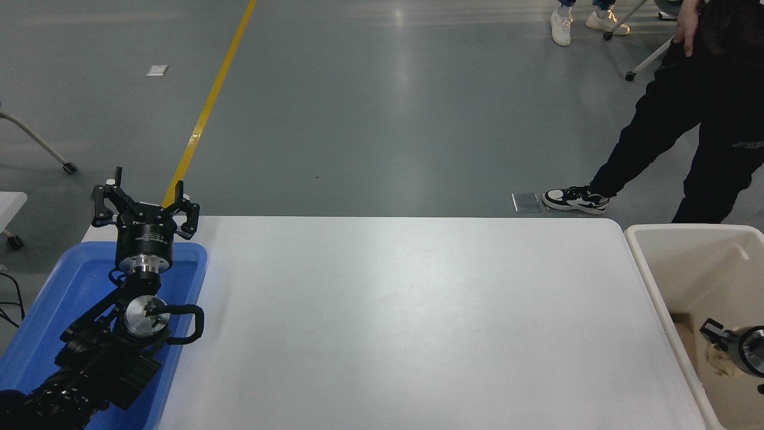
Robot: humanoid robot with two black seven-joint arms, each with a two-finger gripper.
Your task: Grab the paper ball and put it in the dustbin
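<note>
The cream-beige dustbin (686,229) stands at the table's right end. My right gripper (716,339) comes in from the right edge and is inside the dustbin, low between its walls; only part of it shows. A creased tan lump, the paper ball (720,363), lies right under and against the gripper inside the bin. I cannot tell whether the gripper holds it. My left gripper (143,206) is parked at the lower left, open and empty, above the far end of the blue tray (59,298).
The white table (406,322) spans the middle. A person in black trousers (686,119) stands beyond the far right corner, near the dustbin. A second person's white shoes (561,27) show at the top.
</note>
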